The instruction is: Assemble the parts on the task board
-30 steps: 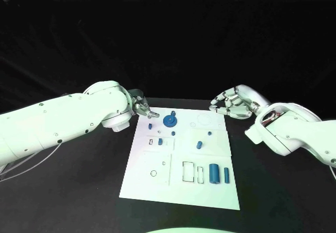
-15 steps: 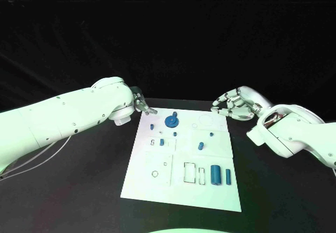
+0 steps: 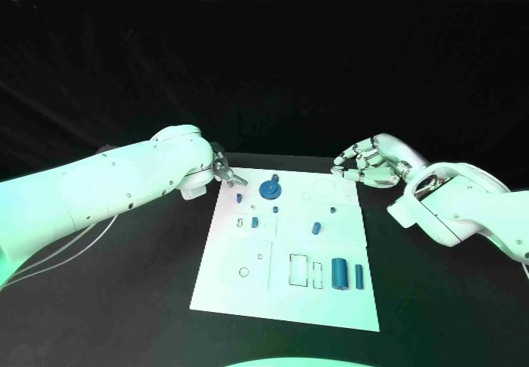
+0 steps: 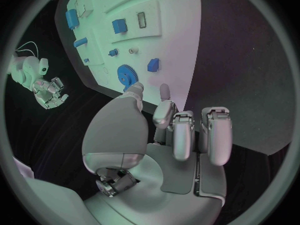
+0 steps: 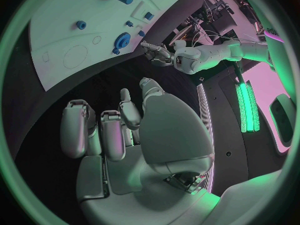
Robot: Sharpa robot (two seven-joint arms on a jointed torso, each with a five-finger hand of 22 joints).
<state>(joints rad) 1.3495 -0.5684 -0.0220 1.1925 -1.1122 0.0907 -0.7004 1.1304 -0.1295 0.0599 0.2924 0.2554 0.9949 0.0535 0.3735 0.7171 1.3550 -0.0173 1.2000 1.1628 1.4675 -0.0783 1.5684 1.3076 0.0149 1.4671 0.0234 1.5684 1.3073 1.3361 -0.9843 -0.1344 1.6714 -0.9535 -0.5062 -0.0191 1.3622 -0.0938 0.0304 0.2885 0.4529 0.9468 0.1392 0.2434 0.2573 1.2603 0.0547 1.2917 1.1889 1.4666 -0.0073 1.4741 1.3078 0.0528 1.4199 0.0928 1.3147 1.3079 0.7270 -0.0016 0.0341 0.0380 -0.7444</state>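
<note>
A black table [image 3: 121, 306] is carrying everything here, its dark top running out to the left and right of the scene. Lying flat on it, in the middle, is a white task board [image 3: 287, 302], a long plate stretching away from the robot toward the far side of the table. The board is sitting straight on the bare tabletop, and dark table surface is showing on both of its long sides and along its near edge.

Right hand [image 5: 134, 135] with empty, curled fingers [image 5: 78, 127] near the task board [image 5: 69, 30].
</note>
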